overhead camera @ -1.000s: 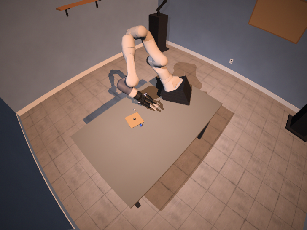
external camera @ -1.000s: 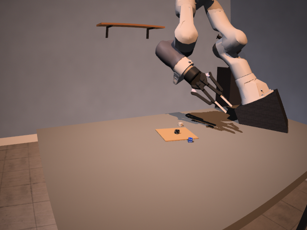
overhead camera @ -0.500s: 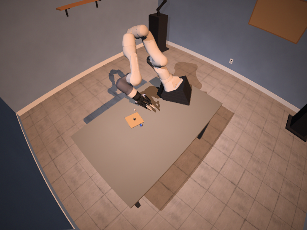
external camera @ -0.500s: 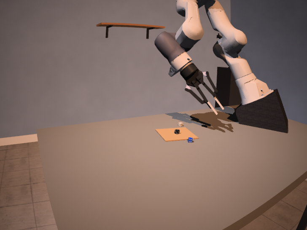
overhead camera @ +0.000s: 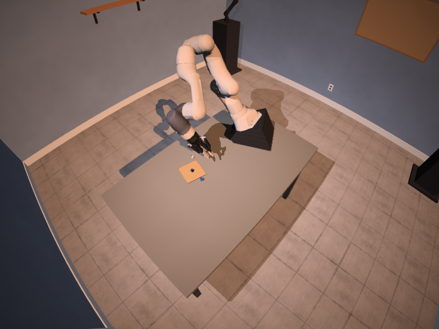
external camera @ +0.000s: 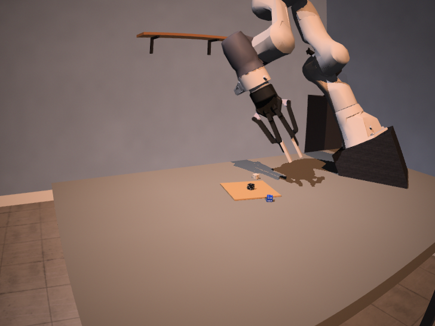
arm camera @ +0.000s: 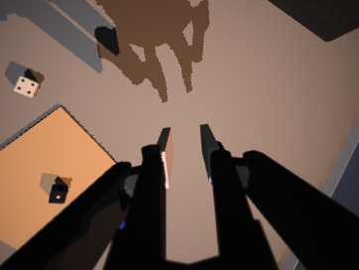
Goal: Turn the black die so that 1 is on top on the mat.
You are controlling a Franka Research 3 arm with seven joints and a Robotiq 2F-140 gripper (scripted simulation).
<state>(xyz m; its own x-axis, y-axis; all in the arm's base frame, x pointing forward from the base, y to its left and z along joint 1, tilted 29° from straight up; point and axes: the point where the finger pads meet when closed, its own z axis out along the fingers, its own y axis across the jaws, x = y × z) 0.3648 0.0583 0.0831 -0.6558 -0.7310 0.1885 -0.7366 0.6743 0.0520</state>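
Note:
The black die (overhead camera: pixel 192 170) lies near the middle of the orange mat (overhead camera: pixel 192 173), which lies flat on the table. The die also shows in the exterior view (external camera: pixel 250 186) and in the wrist view (arm camera: pixel 58 192), where one face shows a single white pip; I cannot tell whether that face is on top. My gripper (external camera: pixel 294 159) hangs tilted above the bare table, behind and to the right of the mat (external camera: pixel 249 190), apart from all dice. Its fingers stand a narrow gap apart with nothing between them.
A white die (external camera: pixel 256 176) lies on the table just behind the mat. A blue die (external camera: pixel 269 198) lies on the table at the mat's front right corner. The robot's dark base block (external camera: pixel 372 161) stands at the back right.

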